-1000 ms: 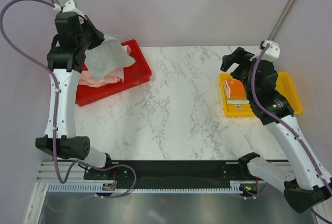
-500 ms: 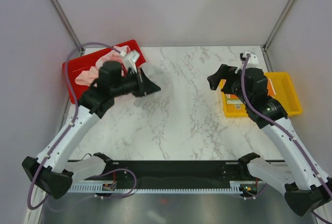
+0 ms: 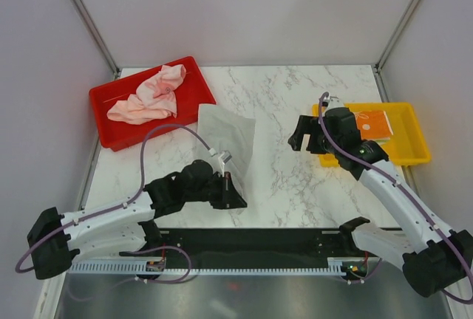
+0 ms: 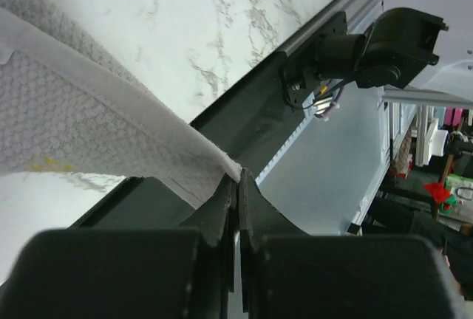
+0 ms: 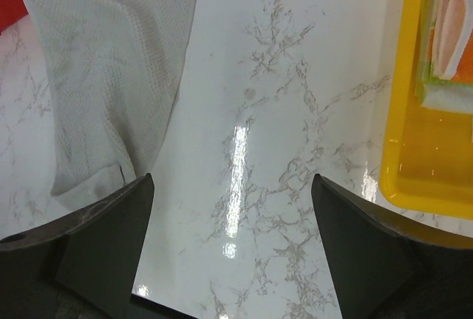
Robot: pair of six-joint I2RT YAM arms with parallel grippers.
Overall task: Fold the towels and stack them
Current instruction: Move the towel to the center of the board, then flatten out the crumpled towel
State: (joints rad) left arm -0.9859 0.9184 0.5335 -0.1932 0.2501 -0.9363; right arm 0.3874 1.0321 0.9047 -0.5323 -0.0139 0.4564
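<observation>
Left gripper [image 4: 238,177]: jaws are closed on one corner of the grey-white towel [image 4: 89,123]. Only the pinched tip is seen between them; the lower fingers are blocked by the dark gripper body in the foreground. The far part of the cloth is cut off at the left edge of that view.

In the top view the same towel [image 3: 230,136] is spread on the marble surface [image 3: 295,90], just right of the red tray [image 3: 111,131], with its near corner raised to the left gripper [image 3: 230,187]. The grip point itself is hidden under the gripper there. A lengthwise crease is seen in the right wrist view; whether the cloth is single or doubled cannot be told.

Right gripper [image 5: 230,183]: jaws are spread wide over bare marble, between the towel and the yellow tray [image 5: 403,112]. In the top view the right gripper [image 3: 298,134] is seen with its two fingers apart, a clear gap between them.

Folded towels [image 5: 451,23] are held in the yellow tray: orange and cream on top, a pale edge beneath. They are cut off by the frame edge, so the layers cannot be counted. Pink towels [image 3: 148,96] are left crumpled in the red tray; their number cannot be told.
</observation>
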